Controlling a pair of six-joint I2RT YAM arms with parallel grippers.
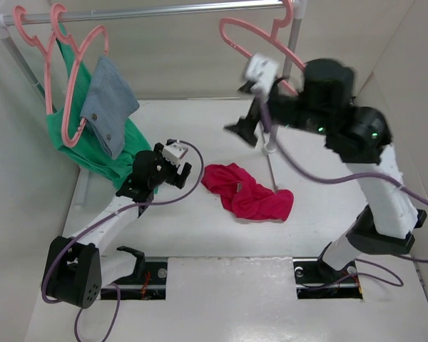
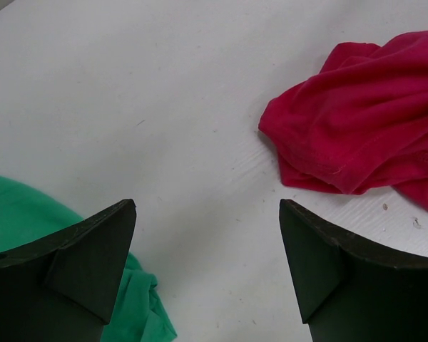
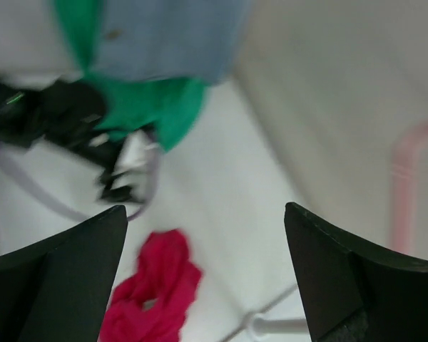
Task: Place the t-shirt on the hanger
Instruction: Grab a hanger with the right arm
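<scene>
The crimson-pink t-shirt (image 1: pixel 246 191) lies crumpled on the white table, right of centre. It also shows in the left wrist view (image 2: pixel 364 135) and, blurred, in the right wrist view (image 3: pixel 153 299). The empty pink hanger (image 1: pixel 260 37) hangs on the rail at the upper right; a blurred part shows in the right wrist view (image 3: pixel 408 185). My left gripper (image 1: pixel 184 173) is open and empty, low over the table just left of the t-shirt (image 2: pixel 207 206). My right gripper (image 1: pixel 244 132) is open and empty, raised below the hanger and behind the t-shirt (image 3: pixel 203 210).
A metal rail (image 1: pixel 150 11) runs across the back. Two pink hangers at the left carry a green garment (image 1: pixel 93 146) and a grey-blue denim garment (image 1: pixel 108 100). The rail's right post (image 1: pixel 282 92) stands beside my right arm. The green cloth edge lies by my left finger (image 2: pixel 139 299).
</scene>
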